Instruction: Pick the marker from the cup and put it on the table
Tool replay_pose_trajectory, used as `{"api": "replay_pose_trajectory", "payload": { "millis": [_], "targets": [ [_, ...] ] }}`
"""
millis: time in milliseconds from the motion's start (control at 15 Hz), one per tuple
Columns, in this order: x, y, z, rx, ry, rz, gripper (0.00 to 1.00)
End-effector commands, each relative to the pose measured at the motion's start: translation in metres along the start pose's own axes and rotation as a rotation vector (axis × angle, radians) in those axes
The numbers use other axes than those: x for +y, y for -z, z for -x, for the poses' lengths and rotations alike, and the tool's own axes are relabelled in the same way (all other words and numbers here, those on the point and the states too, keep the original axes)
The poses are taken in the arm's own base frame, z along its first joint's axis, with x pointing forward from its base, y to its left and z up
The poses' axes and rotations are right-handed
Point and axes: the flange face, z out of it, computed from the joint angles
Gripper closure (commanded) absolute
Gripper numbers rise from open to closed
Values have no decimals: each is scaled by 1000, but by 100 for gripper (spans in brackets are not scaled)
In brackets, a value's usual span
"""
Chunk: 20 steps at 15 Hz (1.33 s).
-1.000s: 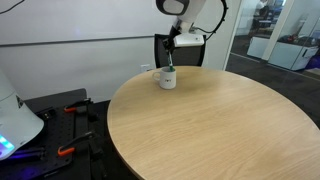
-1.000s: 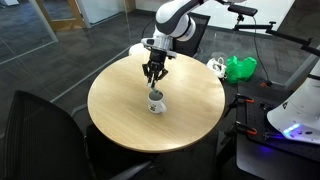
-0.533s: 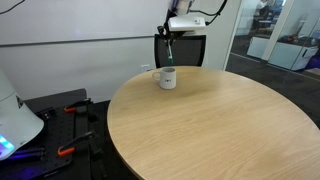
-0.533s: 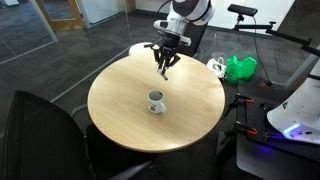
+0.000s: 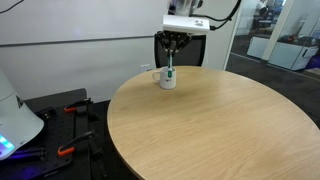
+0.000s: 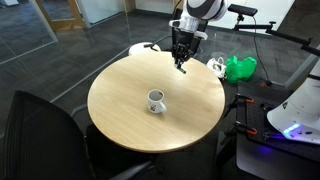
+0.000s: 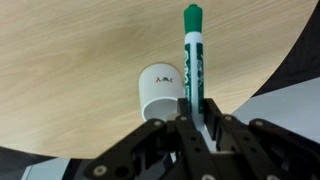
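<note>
Above the table (image 7: 70, 50), the gripper (image 7: 197, 118) pinches the green marker (image 7: 192, 58), clear of the cup (image 7: 160, 88)

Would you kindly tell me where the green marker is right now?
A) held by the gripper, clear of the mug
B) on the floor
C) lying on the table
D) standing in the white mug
A: the gripper clamps the marker at a slant, and an exterior view shows the mug standing apart on the table.

The round tan wood-grain table (image 6: 120, 120) carries a small white cup (image 6: 156, 100) standing upright on its top.
</note>
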Motion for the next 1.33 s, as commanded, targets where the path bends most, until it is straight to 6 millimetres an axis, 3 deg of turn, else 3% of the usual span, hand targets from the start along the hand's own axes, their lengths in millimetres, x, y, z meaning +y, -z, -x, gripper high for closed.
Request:
{"api": "replay_pose_trajectory", "payload": {
  "millis": [0, 333, 733, 1267],
  "targets": [
    [2, -15, 21, -92, -128, 4, 95],
    [12, -64, 48, -209, -284, -64, 95],
    [20, -123, 65, -258, -399, -140, 95],
    [34, -163, 75, -282, -480, -173, 95]
  ]
}}
